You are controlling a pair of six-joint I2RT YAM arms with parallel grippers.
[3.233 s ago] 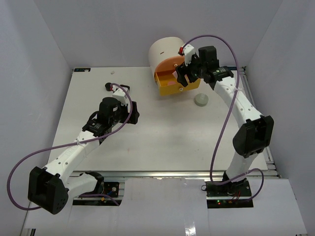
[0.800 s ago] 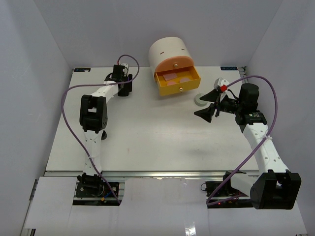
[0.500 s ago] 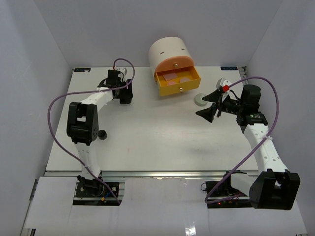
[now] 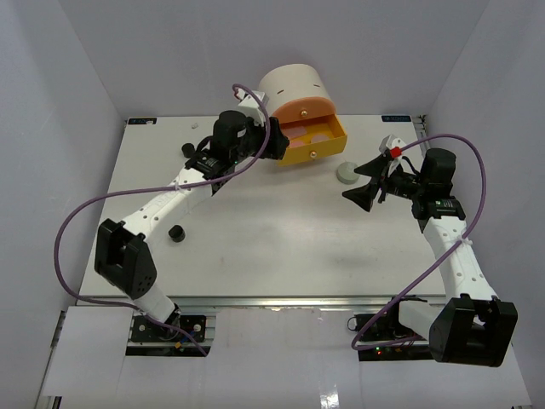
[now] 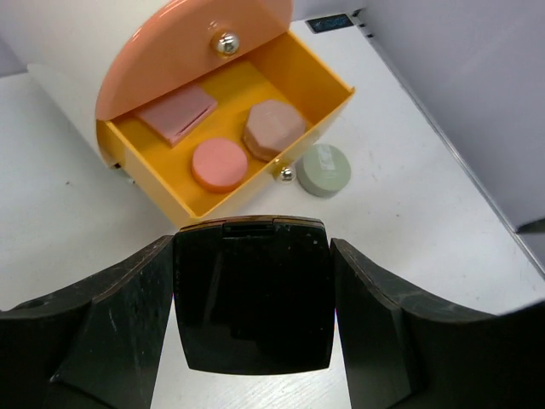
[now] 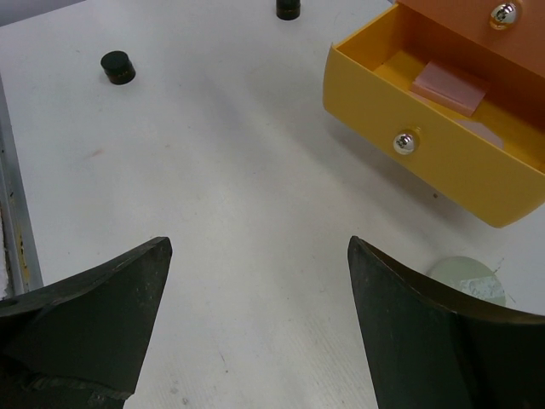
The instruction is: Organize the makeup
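Now, left tool (image 5: 253, 256) tight around black compact (image 5: 251, 298) beside open yellow drawer (image 5: 238, 194) — right tool (image 6: 260, 245) agape, grey-green compact (image 4: 347, 173) nearby.

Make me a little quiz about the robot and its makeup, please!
1. Pick one: what do the left jaws hold? A) a black square compact B) a brush C) nothing
2. True or false: the grey-green compact lies on the table, outside the yellow drawer.
3. Count: how many makeup pieces lie inside the yellow drawer?

Key
1. A
2. True
3. Three: the pink square palette, the pink round compact and the tan compact.
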